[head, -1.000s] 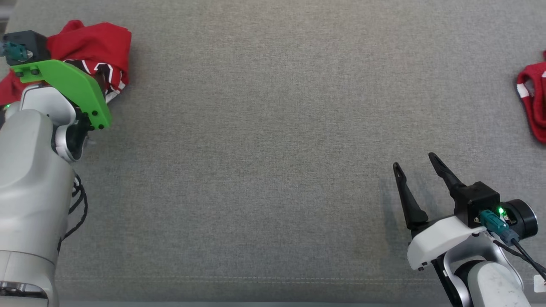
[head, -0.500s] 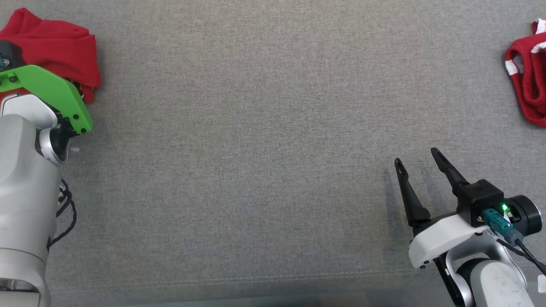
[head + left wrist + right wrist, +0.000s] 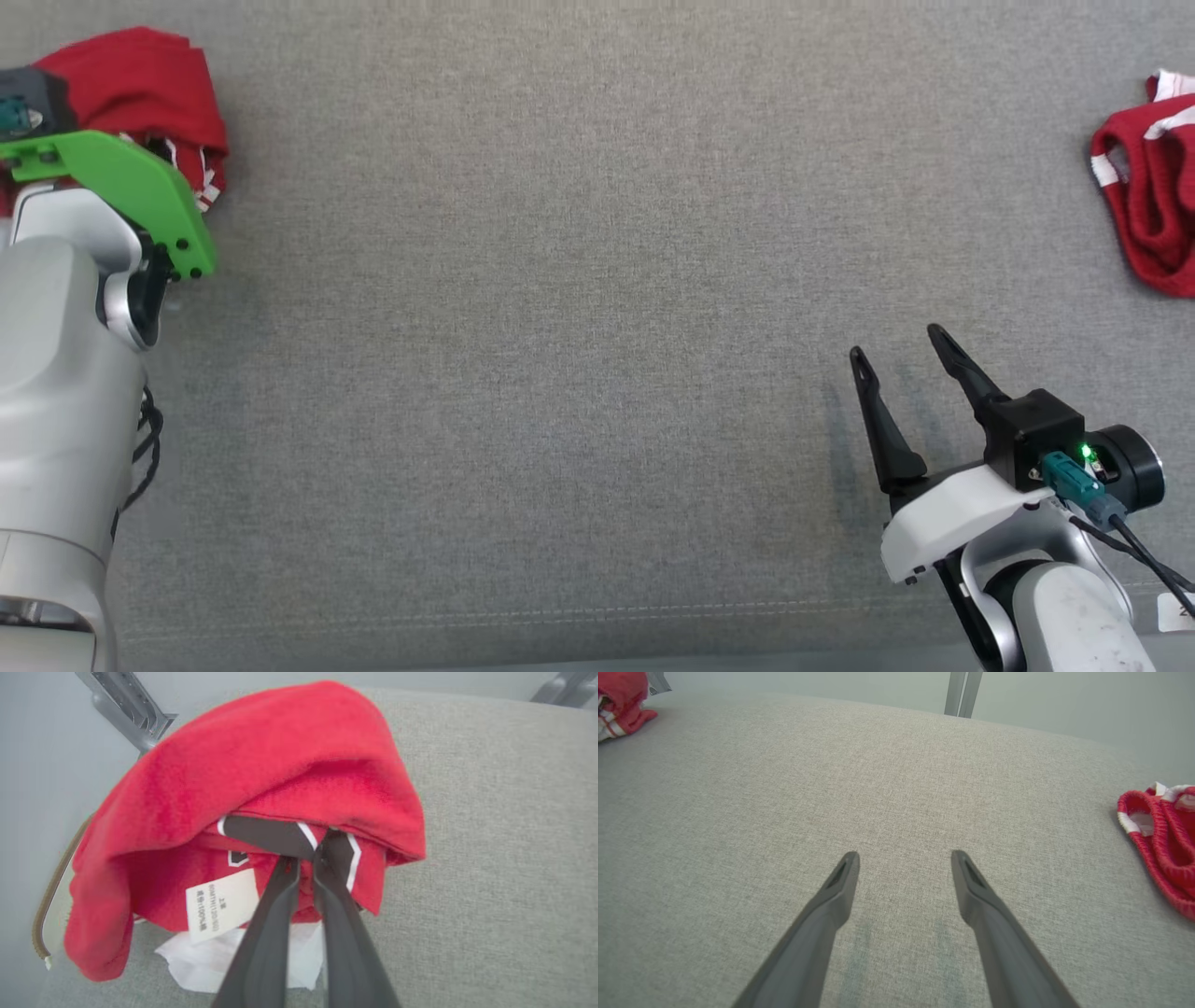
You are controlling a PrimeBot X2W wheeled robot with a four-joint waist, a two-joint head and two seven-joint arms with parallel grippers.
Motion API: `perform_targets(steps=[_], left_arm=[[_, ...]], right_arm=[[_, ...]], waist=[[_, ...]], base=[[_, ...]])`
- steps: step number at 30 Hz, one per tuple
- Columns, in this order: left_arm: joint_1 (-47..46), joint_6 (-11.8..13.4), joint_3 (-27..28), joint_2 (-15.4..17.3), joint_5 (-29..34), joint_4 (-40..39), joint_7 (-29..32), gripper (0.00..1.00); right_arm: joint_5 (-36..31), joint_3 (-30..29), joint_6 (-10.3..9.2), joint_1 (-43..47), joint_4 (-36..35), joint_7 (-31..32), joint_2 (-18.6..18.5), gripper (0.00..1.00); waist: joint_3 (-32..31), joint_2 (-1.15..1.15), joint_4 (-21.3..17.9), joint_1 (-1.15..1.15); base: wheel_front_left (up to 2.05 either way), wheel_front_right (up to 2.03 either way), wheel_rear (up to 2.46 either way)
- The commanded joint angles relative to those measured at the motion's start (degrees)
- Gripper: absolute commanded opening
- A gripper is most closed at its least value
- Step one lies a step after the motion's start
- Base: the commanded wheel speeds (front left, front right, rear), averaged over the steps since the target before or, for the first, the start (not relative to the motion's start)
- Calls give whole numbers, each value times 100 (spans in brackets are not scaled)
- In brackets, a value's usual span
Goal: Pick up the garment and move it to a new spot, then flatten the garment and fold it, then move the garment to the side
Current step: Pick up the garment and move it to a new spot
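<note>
Left arm (image 3: 56, 373) at left edge, big grey forearm reaching toward far side. Green wrist plate (image 3: 131, 187) on top, sloping down to right. Left gripper (image 3: 306, 858) — two dark fingers (image 3: 268, 919) pressed close together, tips pinching fold of red garment (image 3: 280, 756). Right arm (image 3: 1064, 616) low at near right, bent at wrist. White wrist cover (image 3: 952, 523) behind finger roots, small green light (image 3: 1086, 455) on beside it. Right gripper (image 3: 896, 343) — fingers spread wide apart, pointing to far side and a bit left.
</note>
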Motion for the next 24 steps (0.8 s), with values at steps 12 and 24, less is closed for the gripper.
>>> perform_targets(steps=[12,24], left_arm=[[-453,-430,-578,-165,445,-848,-317,0],[-164,-620,-896,-1154,124,-2225,-218,0]], right_arm=[[204,38,-9,-70,596,-350,91,100],[550,56,-9,88,966,-575,96,100]], waist=[[-884,0,-266,0],[-1656,0,-542,0]], base=[[0,0,0],[0,0,0]])
